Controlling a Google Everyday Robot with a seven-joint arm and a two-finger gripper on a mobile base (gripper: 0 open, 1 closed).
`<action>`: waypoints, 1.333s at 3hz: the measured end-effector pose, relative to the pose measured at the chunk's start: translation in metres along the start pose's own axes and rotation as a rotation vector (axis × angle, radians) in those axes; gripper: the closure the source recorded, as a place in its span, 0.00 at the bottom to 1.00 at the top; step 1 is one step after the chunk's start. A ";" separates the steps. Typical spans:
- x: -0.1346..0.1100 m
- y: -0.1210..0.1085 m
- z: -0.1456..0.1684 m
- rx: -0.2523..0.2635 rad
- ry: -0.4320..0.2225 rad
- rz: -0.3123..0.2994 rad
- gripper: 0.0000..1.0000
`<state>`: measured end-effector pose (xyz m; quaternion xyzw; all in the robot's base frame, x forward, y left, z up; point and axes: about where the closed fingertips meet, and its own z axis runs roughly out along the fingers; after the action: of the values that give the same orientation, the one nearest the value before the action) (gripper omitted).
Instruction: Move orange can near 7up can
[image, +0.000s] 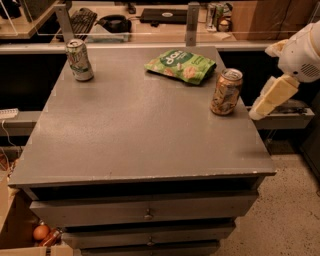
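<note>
The orange can (226, 92) stands upright near the right edge of the grey cabinet top (140, 130). The 7up can (79, 60) stands upright at the far left corner, a long way from the orange can. My gripper (266, 102) hangs off the right side of the cabinet, a short gap to the right of the orange can and about level with it. It touches nothing. The white arm (300, 52) rises behind it at the right edge of the view.
A flat green snack bag (182, 65) lies at the back middle, between the two cans and closer to the orange one. Drawers (147, 212) sit below the top's front edge. A desk with a keyboard (82, 20) stands behind.
</note>
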<state>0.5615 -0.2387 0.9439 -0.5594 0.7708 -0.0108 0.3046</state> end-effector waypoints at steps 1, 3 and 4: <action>0.003 -0.022 0.029 0.009 -0.121 0.031 0.00; -0.017 -0.029 0.071 -0.074 -0.315 0.089 0.00; -0.032 -0.022 0.088 -0.130 -0.352 0.119 0.18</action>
<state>0.6287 -0.1909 0.8945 -0.5245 0.7366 0.1550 0.3979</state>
